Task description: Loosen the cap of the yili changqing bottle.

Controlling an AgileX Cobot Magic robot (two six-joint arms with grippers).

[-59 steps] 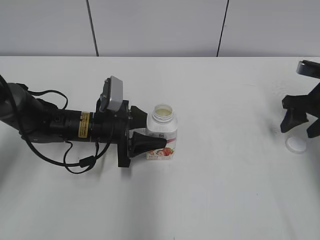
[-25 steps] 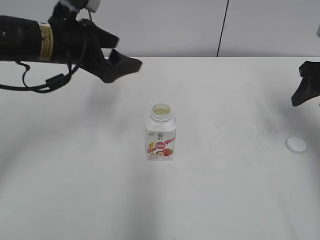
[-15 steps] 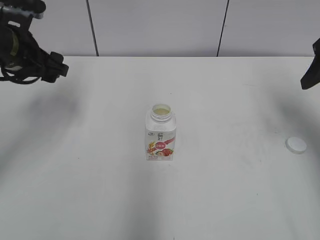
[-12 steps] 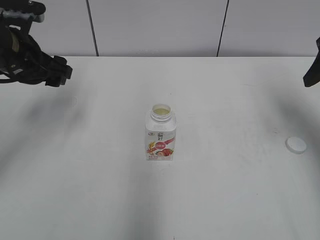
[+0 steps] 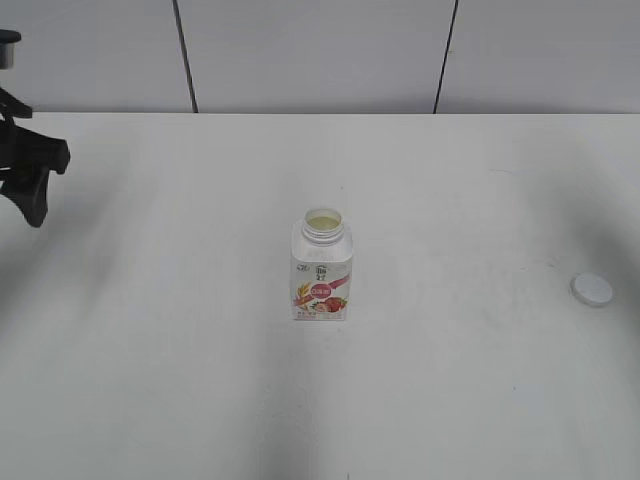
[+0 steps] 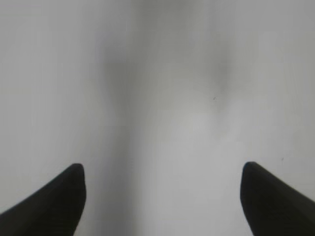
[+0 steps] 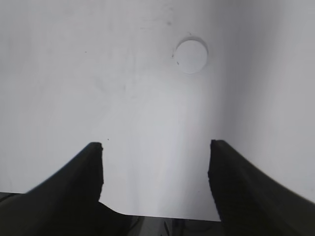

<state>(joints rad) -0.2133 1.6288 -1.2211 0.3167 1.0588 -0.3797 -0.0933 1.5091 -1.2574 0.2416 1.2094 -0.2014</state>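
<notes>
So the table [image 5: 450, 400] takes up pretty much everything, plain white, with a pale panelled wall [image 5: 320, 50] behind it. The bottle [image 5: 322, 270] stands upright near the middle of the table, all on its own, mouth open, with the red/pink label facing the exterior camera. You can see pale liquid right up in the neck. The left gripper [image 5: 30, 180] is way over at the left edge of the exterior view, well apart from the bottle, and only a dark chunk of it shows there. Its wrist cam has the left gripper [image 6: 162, 196] with both black fingertips spread far apart in the bottom corners, nothing between them but blurry bare table. The right gripper [image 7: 155, 172] doesn't show up in the exterior shot at all, but its own cam has the two dark fingers wide apart too, empty, looking down at the table. The cap [image 5: 592, 290] is off the bottle, lying flat near the right edge of the table, well away from the bottle. In the right wrist view the cap [image 7: 191, 56] sits ahead of the open fingers, not touching either one.
</notes>
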